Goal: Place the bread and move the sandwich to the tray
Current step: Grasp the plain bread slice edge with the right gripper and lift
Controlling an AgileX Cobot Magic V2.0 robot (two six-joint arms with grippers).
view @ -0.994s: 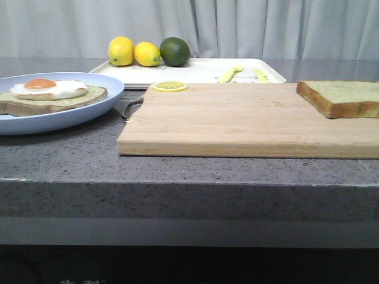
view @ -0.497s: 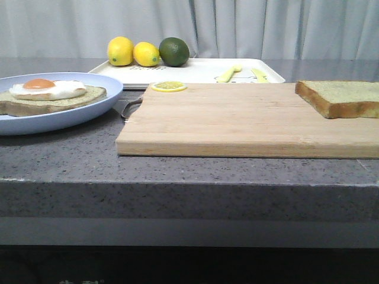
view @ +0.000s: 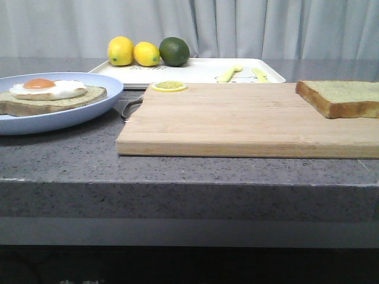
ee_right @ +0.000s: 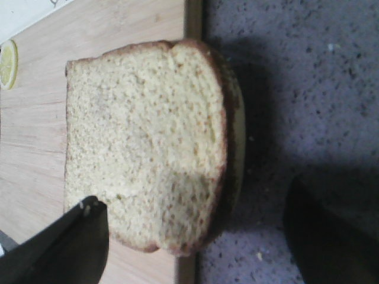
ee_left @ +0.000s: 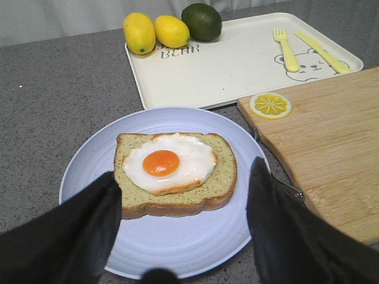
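Observation:
The bread (view: 342, 97) lies flat at the right end of the wooden cutting board (view: 237, 121). It fills the right wrist view (ee_right: 148, 148), where my right gripper (ee_right: 195, 234) is open above it, one finger on each side. A flatter slice with a fried egg (view: 50, 94) lies on the pale blue plate (view: 71, 115) at the left; no second slice is on it. My left gripper (ee_left: 183, 210) is open above that plate (ee_left: 166, 248), its fingers astride the egg slice (ee_left: 177, 177). The white tray (view: 195, 72) stands behind the board. Neither gripper shows in the front view.
Two lemons (view: 133, 52) and a lime (view: 174, 51) sit at the tray's back left corner. A yellow fork (ee_left: 286, 50) and knife (ee_left: 323, 52) lie on the tray's right part. A lemon slice (view: 169, 86) rests on the board's far left corner. The counter's front edge is near.

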